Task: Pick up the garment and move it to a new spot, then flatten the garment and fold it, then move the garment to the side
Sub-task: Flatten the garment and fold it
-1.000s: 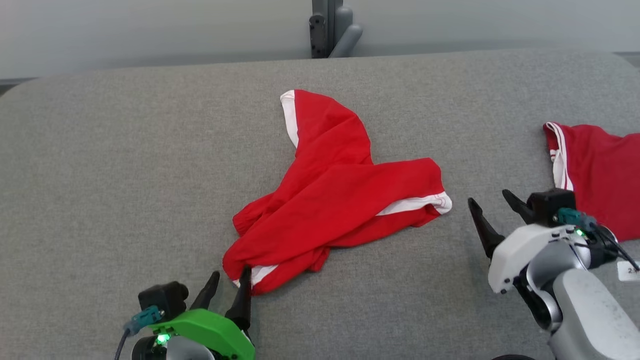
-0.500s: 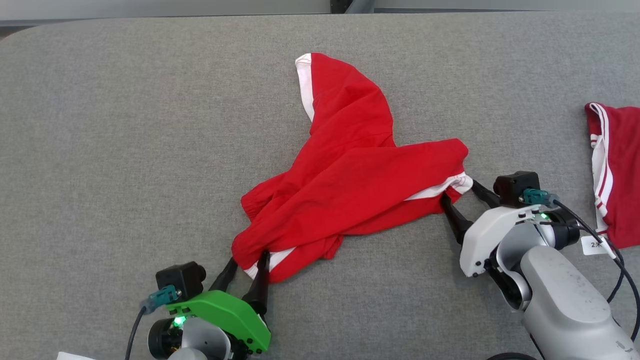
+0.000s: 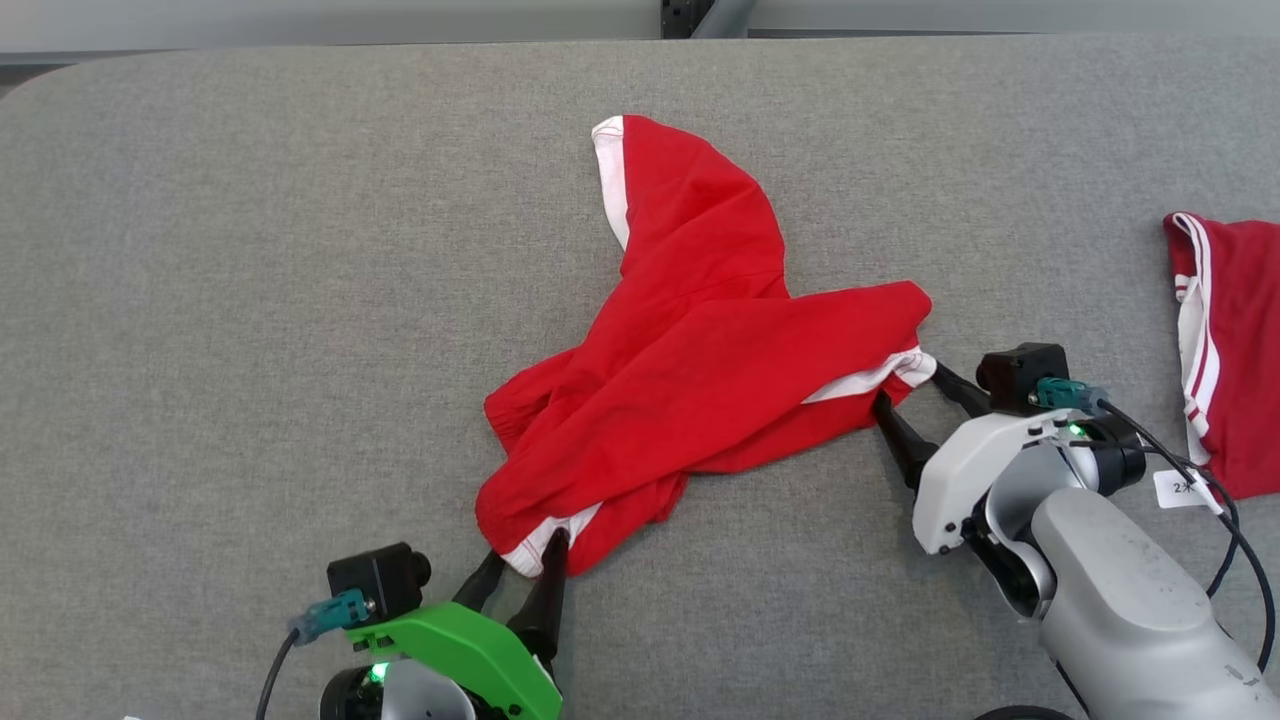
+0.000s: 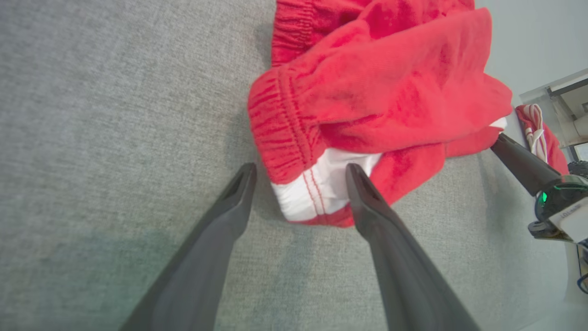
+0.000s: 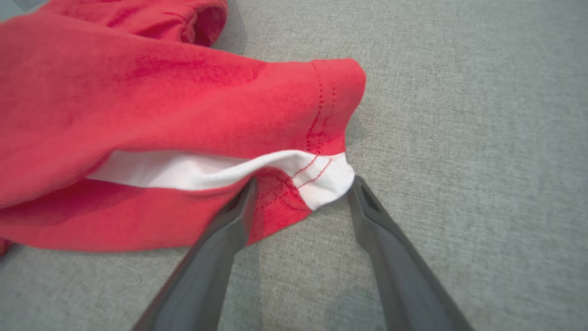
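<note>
a: since a second ago the right gripper [image 3: 910, 385] is sitting right at the red shorts [image 3: 700, 380], where before it was hanging well apart from them. the camera is looking lower too.
b: and its jaws?
a: standing wide apart, straddling the white-trimmed hem corner at the shorts' right end, not pinching it.
b: left side?
a: the left gripper [image 3: 520, 565] is also standing wide apart. the near-left corner, with a white stripe by the gathered waistband, is lying between its fingers, and nothing is being squeezed.
b: how are the shorts lying?
a: crumpled in the middle of the grey table [image 3: 250, 300]. their long axis is running from the near-left corner up to the right corner, between the two grippers. one leg is pointing away from the robot, white hem at its far tip.
b: anything else?
a: a second red garment [image 3: 1225, 340] is lying at the right edge, well apart.
</note>
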Motion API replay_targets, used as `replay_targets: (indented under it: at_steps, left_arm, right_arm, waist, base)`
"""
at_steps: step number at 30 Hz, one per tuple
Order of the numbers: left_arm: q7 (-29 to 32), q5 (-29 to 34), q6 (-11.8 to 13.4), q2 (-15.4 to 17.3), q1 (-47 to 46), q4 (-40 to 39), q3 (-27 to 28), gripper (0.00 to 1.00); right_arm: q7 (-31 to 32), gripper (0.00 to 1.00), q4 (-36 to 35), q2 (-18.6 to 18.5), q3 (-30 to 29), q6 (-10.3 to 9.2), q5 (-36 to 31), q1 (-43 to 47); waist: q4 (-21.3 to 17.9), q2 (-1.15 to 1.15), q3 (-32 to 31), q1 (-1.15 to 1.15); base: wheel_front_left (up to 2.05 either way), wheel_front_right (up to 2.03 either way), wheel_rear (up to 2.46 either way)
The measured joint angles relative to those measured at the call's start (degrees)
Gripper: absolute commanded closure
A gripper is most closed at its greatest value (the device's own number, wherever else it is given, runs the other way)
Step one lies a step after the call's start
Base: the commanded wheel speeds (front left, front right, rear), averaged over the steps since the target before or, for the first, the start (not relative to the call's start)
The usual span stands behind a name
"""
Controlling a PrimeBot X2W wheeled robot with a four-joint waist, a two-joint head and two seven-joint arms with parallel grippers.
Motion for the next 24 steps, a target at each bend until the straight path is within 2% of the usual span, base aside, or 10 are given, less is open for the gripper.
replay_targets:
  at_steps: [5,16,17,18,19,21,22,24]
  left_arm:
    - [1.1,-0.1,0.8,0.9,0.8,-1.4,-0.1,0.0]
    - [1.6,-1.3,0.5,0.8,-0.3,1.1,-0.5,0.0]
    - [1.5,-1.4,0.2,0.8,-0.5,1.4,-0.5,0.53]
    - [0.9,-1.5,0.2,0.7,-0.6,1.7,-0.4,0.78]
    - [0.8,-1.6,-0.1,0.7,-0.8,2.1,-0.4,1.0]
    - [0.7,-1.9,-0.6,0.6,-1.0,2.9,-0.6,1.0]
    - [0.7,-2.0,-0.9,0.6,-1.1,3.2,-0.7,1.0]
    - [0.7,-2.1,-1.3,0.6,-1.2,3.7,-0.8,1.0]
  right_arm:
    - [-0.5,0.0,0.8,-0.3,1.2,0.0,1.3,-0.5]
    - [-1.5,0.0,1.7,-0.8,3.5,0.0,2.8,-2.1]
    - [-1.6,0.0,1.7,-0.9,3.6,0.0,2.8,-2.2]
    - [-1.7,0.04,1.8,-0.9,3.8,0.0,2.9,-2.3]
    - [-1.7,0.31,1.9,-1.0,4.0,0.0,2.9,-2.3]
    - [-2.1,0.91,1.9,-1.1,4.4,0.0,3.4,-2.3]
    - [-2.3,1.0,1.9,-1.2,4.7,0.0,3.6,-2.3]
    - [-2.7,1.0,1.8,-1.3,5.3,0.0,4.5,-2.2]
  waist:
    - [0.2,0.0,-0.4,0.0]
    - [-0.7,0.0,-0.2,0.0]
    - [-0.8,0.0,-0.2,0.0]
    - [-1.0,0.0,-0.1,0.0]
    - [-1.1,0.0,-0.1,0.0]
    - [-1.2,0.0,-0.1,0.0]
    - [-1.3,0.0,-0.2,0.0]
    - [-1.4,0.0,-0.4,0.0]
  base:
    - [0.0,0.0,0.0]
    - [0.0,0.0,0.0]
    - [0.0,0.0,0.0]
    - [0.0,0.0,0.0]
    - [0.0,0.0,0.0]
    - [0.0,0.0,0.0]
    - [0.0,0.0,0.0]
    - [0.0,0.0,0.0]
